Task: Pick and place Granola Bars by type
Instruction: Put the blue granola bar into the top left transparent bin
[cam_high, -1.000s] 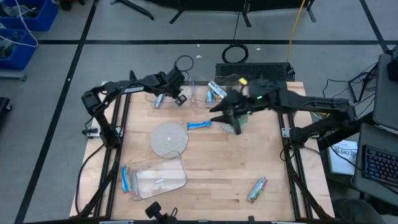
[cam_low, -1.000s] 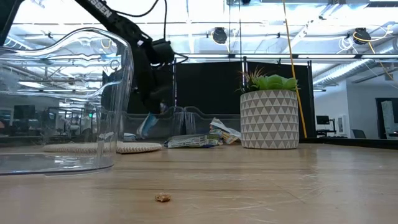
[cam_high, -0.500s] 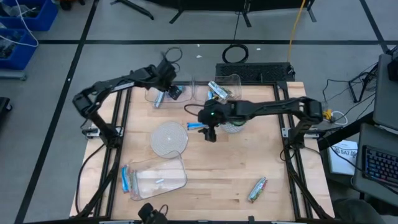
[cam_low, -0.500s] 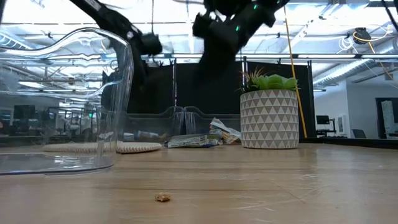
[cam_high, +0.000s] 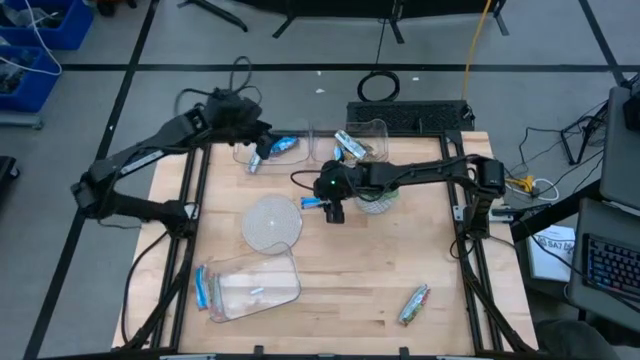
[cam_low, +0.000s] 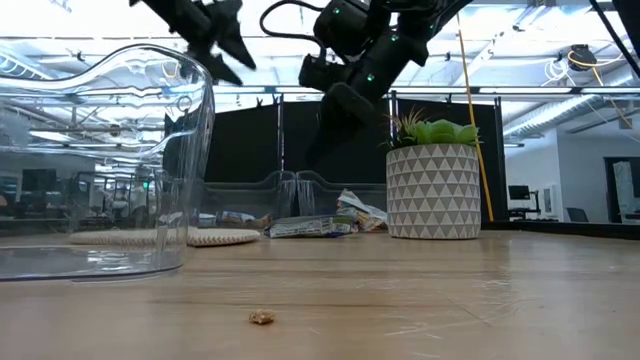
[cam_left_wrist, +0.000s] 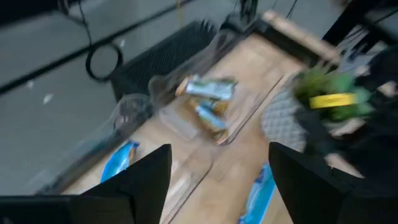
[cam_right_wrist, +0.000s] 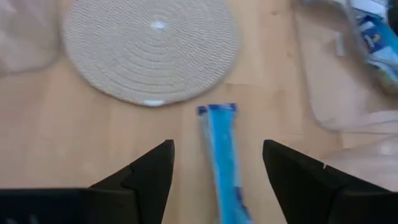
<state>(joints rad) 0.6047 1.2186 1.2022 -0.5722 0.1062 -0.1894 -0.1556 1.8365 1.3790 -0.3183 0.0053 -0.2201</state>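
A blue granola bar (cam_high: 314, 202) lies flat on the wood between the round woven mat (cam_high: 273, 222) and the potted plant (cam_low: 432, 190). My right gripper (cam_right_wrist: 217, 147) hovers open above this bar (cam_right_wrist: 224, 155), a finger on either side and clear of it. My left gripper (cam_left_wrist: 221, 186) is open and raised over the far-left clear tub (cam_high: 262, 150), which holds blue bars (cam_high: 285, 145). The middle far tub (cam_left_wrist: 208, 102) holds more wrapped bars.
A large clear tub (cam_high: 255, 285) lies at the near left with blue bars (cam_high: 205, 288) beside it. A silver-green bar (cam_high: 415, 303) lies near the front right. The right arm (cam_high: 430, 172) reaches across the plant. A crumb (cam_low: 262, 317) lies on the near wood.
My left gripper has let go of a blue bar, which now lies in the far-left tub, and has risen and drawn back toward the table's far left. My right gripper has swung from beside the plant toward the left, over the blue bar by the mat.
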